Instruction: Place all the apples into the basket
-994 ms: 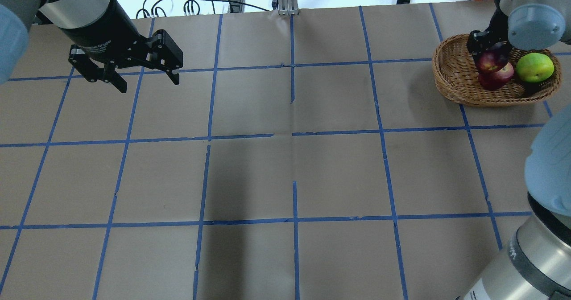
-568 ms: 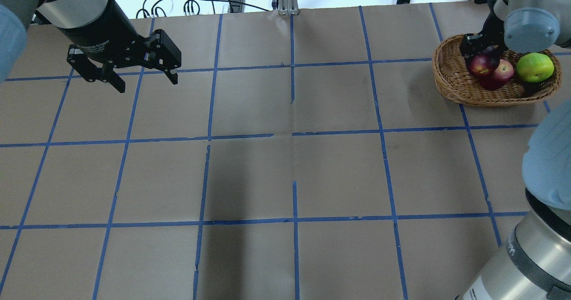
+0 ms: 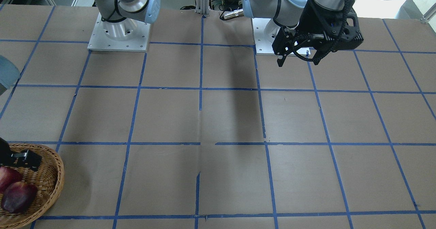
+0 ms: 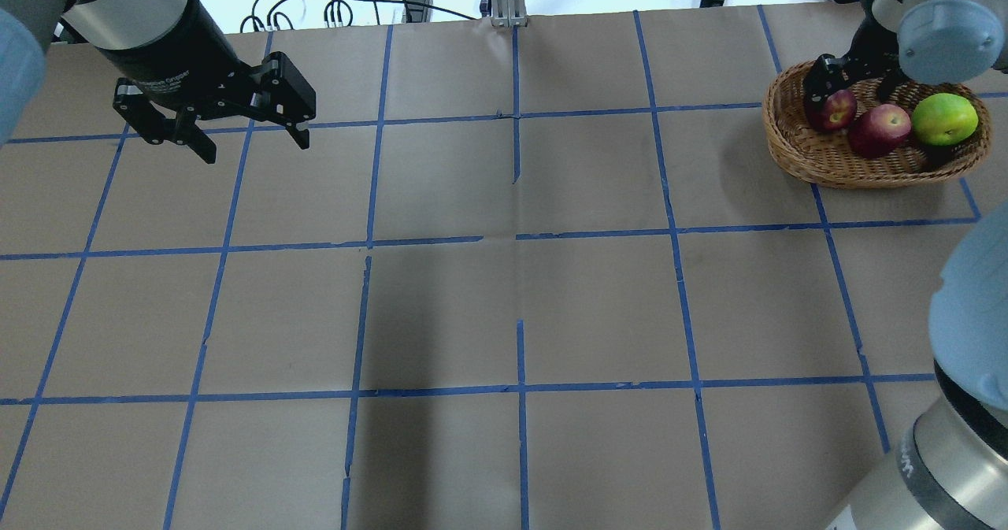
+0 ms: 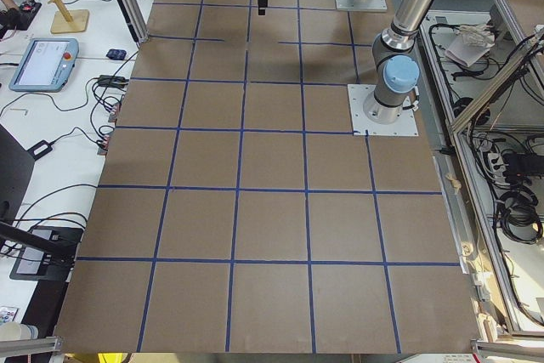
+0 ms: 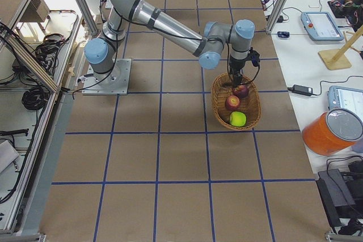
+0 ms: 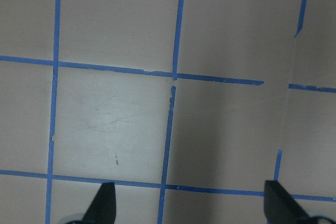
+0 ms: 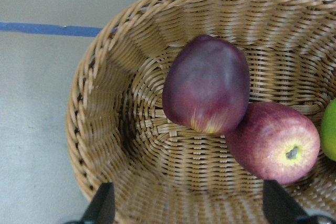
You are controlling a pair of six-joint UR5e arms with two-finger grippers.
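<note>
1. Wicker, light brown: the basket (image 4: 827, 164) stands near the far right corner of the paper-covered table (image 4: 504, 317), and all three apples lie inside it.
2. The overhead view shows them in a row: maroon apple (image 4: 833, 109), red apple (image 4: 876, 130), green apple (image 4: 943, 119).
3. The right wrist view shows the maroon apple leaning on the red one, and only a sliver of the green at its edge. The front-facing view cuts the green apple off altogether.
4. The right gripper (image 8: 190, 208) hangs over the basket with its fingers spread wide and nothing between them.
5. The left gripper (image 4: 256, 148) hovers above bare paper and blue tape lines (image 4: 441, 241) well apart from the basket, jaws apart and empty.
6. From overhead, the right arm's light blue joint cap (image 4: 945, 34) hides part of the basket's far rim.
7. The right side view adds an orange tub (image 6: 332, 131) on the bench beside the table.
</note>
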